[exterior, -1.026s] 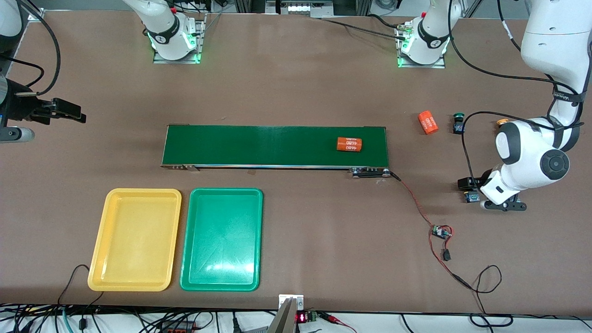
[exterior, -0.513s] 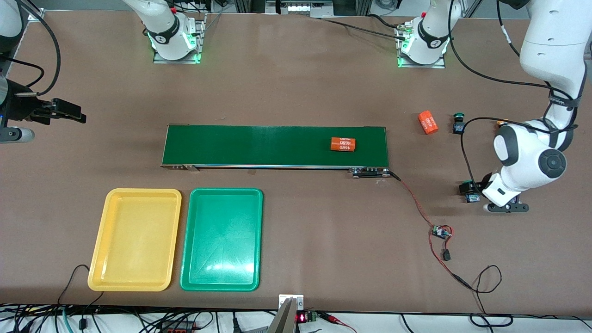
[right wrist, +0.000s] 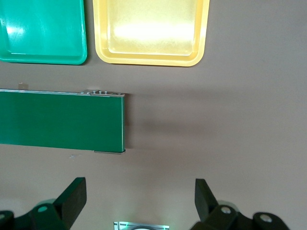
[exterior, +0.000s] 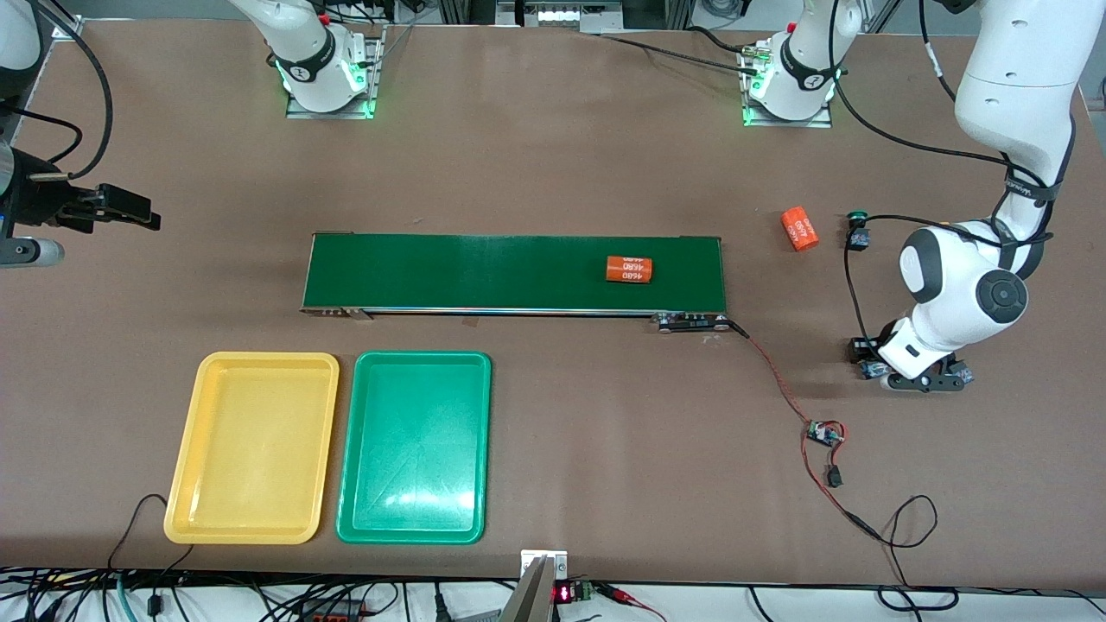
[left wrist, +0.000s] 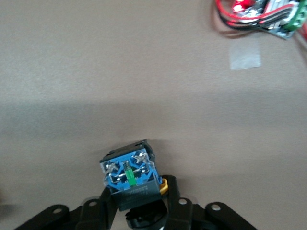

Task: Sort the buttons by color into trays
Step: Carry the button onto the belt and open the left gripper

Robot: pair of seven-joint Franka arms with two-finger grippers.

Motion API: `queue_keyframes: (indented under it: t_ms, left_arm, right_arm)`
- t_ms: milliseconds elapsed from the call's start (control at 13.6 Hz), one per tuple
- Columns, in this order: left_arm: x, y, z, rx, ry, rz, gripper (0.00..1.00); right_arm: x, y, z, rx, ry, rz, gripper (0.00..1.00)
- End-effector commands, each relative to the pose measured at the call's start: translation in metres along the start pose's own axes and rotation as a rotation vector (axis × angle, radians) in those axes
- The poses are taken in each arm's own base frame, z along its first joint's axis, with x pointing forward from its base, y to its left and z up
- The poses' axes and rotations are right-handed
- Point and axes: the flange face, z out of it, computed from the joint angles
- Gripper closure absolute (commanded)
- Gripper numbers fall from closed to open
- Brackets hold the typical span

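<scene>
My left gripper (exterior: 874, 370) is low at the table near the left arm's end, shut on a button (left wrist: 129, 175). The button has a blue and black body, and a bit of yellow shows at its side. The black fingers (left wrist: 171, 191) press both sides of its body; its cap is hidden. A green-capped button (exterior: 857, 231) stands farther from the front camera, beside an orange cylinder (exterior: 799, 229). The yellow tray (exterior: 251, 447) and green tray (exterior: 415, 447) lie empty side by side. My right gripper (exterior: 130, 212) waits open over the right arm's end of the table.
A long dark-green conveyor belt (exterior: 484, 272) crosses the middle, carrying a second orange cylinder (exterior: 628, 269). Red and black wires with a small circuit board (exterior: 825, 434) lie nearer the front camera than my left gripper. The right wrist view shows the belt's end (right wrist: 62, 120).
My left gripper has closed from open onto the button and shifted slightly toward the belt. The orange cylinder on the belt has moved toward the right arm's end. The right arm stayed still.
</scene>
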Motion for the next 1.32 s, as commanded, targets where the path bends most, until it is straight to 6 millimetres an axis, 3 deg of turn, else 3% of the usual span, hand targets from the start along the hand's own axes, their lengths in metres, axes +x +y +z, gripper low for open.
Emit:
queue_keyframes:
  t_ms: [0, 293, 586, 733, 880, 1099, 1246]
  left_arm:
    - [0.002, 0.006, -0.027, -0.016, -0.02, 0.068, 1.0]
    - [0.001, 0.062, -0.069, -0.067, -0.07, 0.18, 1.0]
    - [-0.022, 0.172, -0.113, -0.085, -0.172, 0.329, 1.0]
    - [-0.041, 0.231, -0.126, -0.083, -0.217, 0.32, 1.0]
    - [-0.054, 0.275, -0.135, -0.082, -0.214, 0.265, 1.0]
    - [-0.068, 0.315, -0.133, -0.095, -0.214, 0.291, 1.0]
    - [-0.07, 0.321, -0.124, -0.101, -0.199, 0.302, 1.0]
  right_arm:
    - [-0.001, 0.002, 0.001, 0.02, 0.004, -0.007, 0.0]
    - [-0.001, 0.001, 0.002, 0.02, 0.0, -0.009, 0.0]
    - [-0.004, 0.002, 0.002, 0.022, -0.011, -0.007, 0.0]
    - [-0.004, 0.005, 0.004, 0.023, -0.015, -0.003, 0.0]
    - [-0.004, 0.005, 0.004, 0.023, -0.015, -0.003, 0.0]
    - [-0.003, 0.005, 0.006, 0.023, -0.017, -0.004, 0.0]
    - [-0.005, 0.003, 0.009, 0.024, -0.023, -0.005, 0.0]
